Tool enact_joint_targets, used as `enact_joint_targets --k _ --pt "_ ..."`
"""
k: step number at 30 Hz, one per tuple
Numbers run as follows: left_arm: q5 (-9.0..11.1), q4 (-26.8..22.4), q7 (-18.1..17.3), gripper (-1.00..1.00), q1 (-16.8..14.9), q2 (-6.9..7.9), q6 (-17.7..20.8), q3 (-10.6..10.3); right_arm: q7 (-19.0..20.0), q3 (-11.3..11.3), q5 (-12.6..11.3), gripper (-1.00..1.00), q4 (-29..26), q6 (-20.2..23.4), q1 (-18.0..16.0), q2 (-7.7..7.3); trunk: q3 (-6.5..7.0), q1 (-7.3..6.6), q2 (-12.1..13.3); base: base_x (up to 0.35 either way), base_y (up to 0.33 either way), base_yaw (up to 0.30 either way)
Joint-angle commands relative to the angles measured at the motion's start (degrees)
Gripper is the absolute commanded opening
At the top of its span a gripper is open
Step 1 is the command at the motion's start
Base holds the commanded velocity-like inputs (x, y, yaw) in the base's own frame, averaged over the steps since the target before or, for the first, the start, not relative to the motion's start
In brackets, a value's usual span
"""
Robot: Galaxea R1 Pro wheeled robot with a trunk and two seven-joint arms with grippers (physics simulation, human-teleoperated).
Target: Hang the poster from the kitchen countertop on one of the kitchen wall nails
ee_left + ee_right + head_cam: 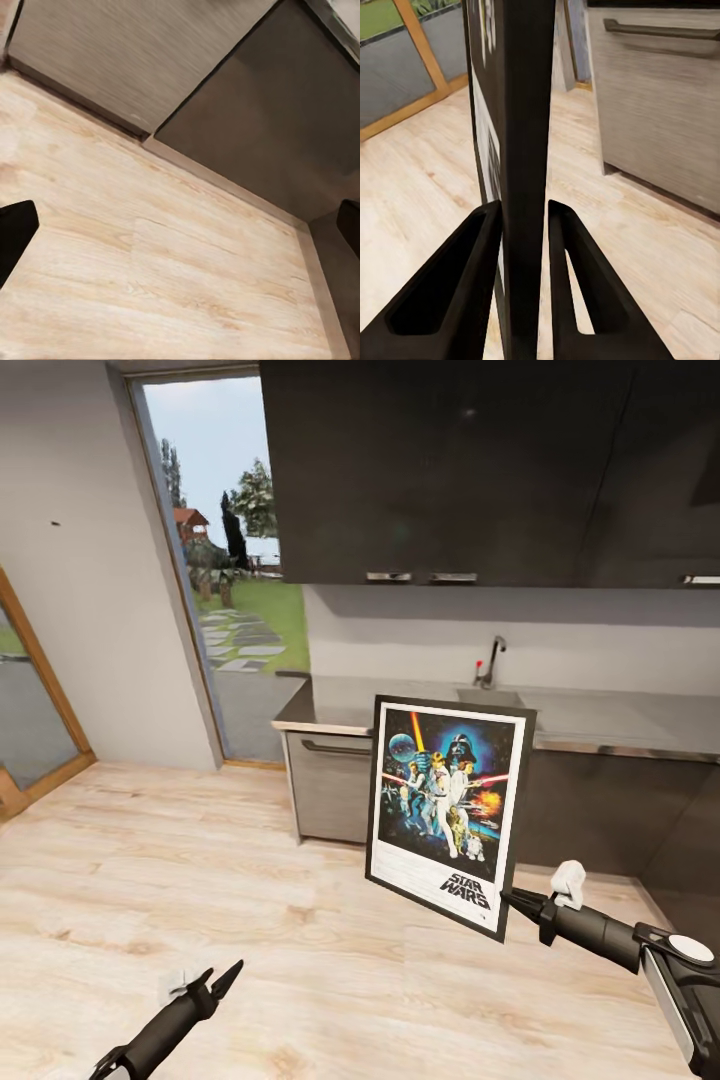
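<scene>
The poster, a Star Wars print in a thin black frame, hangs upright in the air in front of the kitchen countertop. My right gripper is shut on its lower right corner. In the right wrist view the poster is edge-on, a dark slab pinched between both fingers. My left gripper is low over the floor at the left; its fingers stand wide apart and hold nothing. A wall nail shows as a small dark dot on the light grey wall at the far left.
The sink and slim tap are set into the countertop behind the poster. Dark upper cabinets hang above. A grey drawer front with a handle ends the counter. A tall glass opening and a wood-framed window flank the nail's wall.
</scene>
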Motion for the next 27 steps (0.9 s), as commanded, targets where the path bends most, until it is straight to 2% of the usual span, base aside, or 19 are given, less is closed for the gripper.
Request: enact_joint_targets --k 1,9,27 --pt "0.37 0.02 -0.07 1.0 -0.05 0.0 -0.29 -0.49 0.27 -0.05 -0.4 -1.0 -0.02 0.69 -0.05 0.0 -0.09 0.04 -0.13 0.0 0.216 0.047" --pt "0.37 0.02 -0.06 1.0 -0.05 -0.03 -0.3 -0.53 0.27 -0.11 -0.42 -1.0 -0.04 0.69 -0.05 0.0 0.51 0.04 -0.13 0.0 0.068 0.015" --pt "0.37 0.02 0.01 1.0 -0.05 -0.03 -0.3 -0.51 0.27 -0.12 -0.44 -1.0 -0.02 0.69 -0.05 0.0 2.19 0.04 -0.13 0.0 0.002 0.001"
